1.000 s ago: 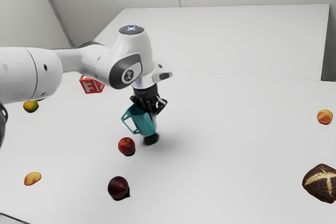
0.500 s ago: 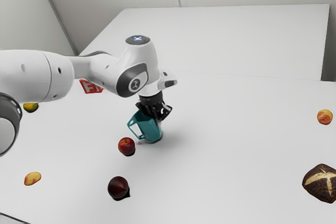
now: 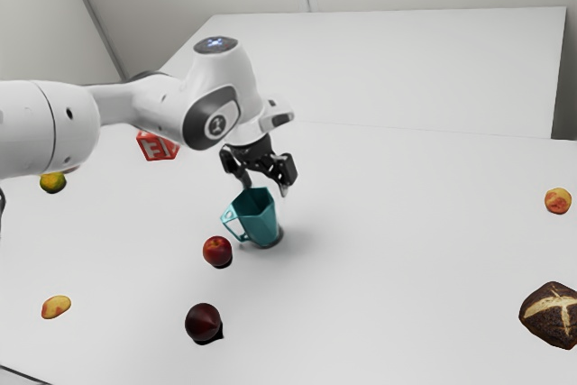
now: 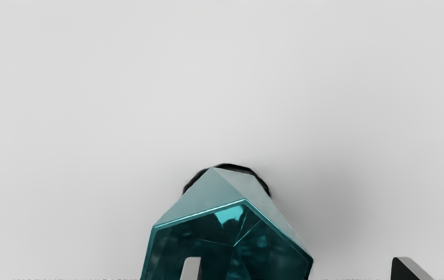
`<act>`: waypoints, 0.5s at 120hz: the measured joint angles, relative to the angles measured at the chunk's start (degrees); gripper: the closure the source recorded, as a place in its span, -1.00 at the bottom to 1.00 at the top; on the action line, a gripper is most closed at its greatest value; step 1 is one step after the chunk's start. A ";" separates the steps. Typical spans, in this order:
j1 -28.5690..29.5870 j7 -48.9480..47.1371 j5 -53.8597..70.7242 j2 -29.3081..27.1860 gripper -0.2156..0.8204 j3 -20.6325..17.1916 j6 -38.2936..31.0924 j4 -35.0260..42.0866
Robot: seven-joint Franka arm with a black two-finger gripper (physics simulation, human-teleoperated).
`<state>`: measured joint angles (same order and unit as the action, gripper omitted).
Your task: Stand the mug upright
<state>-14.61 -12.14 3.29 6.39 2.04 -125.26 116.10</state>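
Observation:
Over the mug, my gripper stands open in the exterior view. The teal faceted mug rests on its base on the table, mouth up, its handle toward the exterior view's left. In the wrist view I look down into the mug, whose dark inside is visible. Also in the wrist view, the gripper has its fingertips wide apart, one overlapping the mug's mouth and the other out beyond its rim.
A red fruit lies close to the mug's handle side, with a dark round fruit nearer the camera. A red block is behind on the table; a scored brown bun lies at the exterior view's right.
The mug has gone from tilted and raised to standing on the table. My gripper lowered with it, then opened, let go and rose toward the exterior view's upper left.

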 joint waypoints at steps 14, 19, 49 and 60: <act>0.06 0.11 -0.02 -2.30 -0.49 0.25 1.29 -0.35; 0.14 0.21 0.16 -2.81 -0.51 0.31 1.65 -0.86; 0.52 1.80 0.66 -4.10 -0.56 1.44 7.53 -7.57; 0.90 2.25 0.75 -5.31 -0.57 1.47 10.16 -9.18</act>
<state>-13.71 -9.89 4.04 1.09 3.51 -115.11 106.93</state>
